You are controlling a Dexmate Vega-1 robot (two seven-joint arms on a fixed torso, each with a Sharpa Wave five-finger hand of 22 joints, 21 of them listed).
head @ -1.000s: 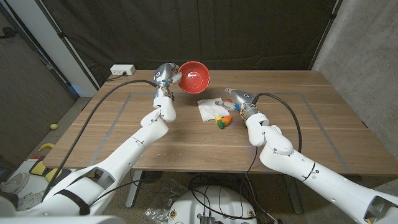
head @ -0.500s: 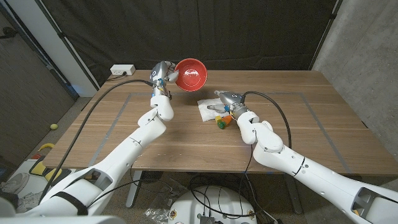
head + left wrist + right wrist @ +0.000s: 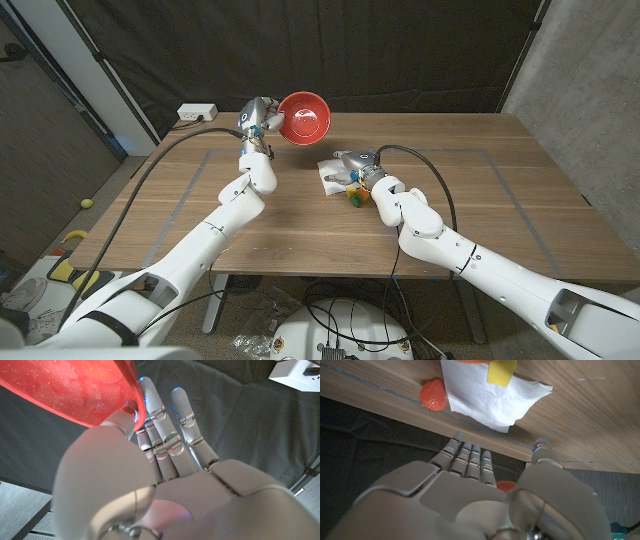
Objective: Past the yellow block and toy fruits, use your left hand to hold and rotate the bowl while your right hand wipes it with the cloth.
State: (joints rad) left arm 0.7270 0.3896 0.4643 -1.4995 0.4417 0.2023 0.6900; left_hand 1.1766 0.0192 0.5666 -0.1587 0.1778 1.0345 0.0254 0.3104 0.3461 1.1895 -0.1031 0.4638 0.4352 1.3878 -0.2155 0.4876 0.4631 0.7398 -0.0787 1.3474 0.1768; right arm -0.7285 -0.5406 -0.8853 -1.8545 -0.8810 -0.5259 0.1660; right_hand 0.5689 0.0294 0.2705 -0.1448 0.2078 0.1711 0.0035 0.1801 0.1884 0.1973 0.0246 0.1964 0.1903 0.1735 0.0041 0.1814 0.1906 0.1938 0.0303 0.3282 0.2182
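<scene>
My left hand (image 3: 258, 122) holds the red bowl (image 3: 304, 117) up in the air over the table's back, with the bowl's inside tilted toward me. In the left wrist view the thumb and fingers (image 3: 160, 420) pinch the bowl's rim (image 3: 75, 390). My right hand (image 3: 354, 163) hovers with fingers apart just above the crumpled white cloth (image 3: 332, 176) and holds nothing. The right wrist view has that hand (image 3: 470, 490) with straight fingers, and beyond them the cloth (image 3: 490, 397), the yellow block (image 3: 501, 371) and a red toy strawberry (image 3: 433, 396). Small toy fruits (image 3: 356, 196) lie by the cloth.
The wooden table (image 3: 300, 230) has grey tape lines marking a rectangle. A white power strip (image 3: 197, 112) sits at its back left corner. A black curtain hangs behind. Bare wood lies in front of the toys and to both sides.
My right hand has moved left, from beside the toys to over the white cloth. The left hand has shifted the bowl slightly left and up.
</scene>
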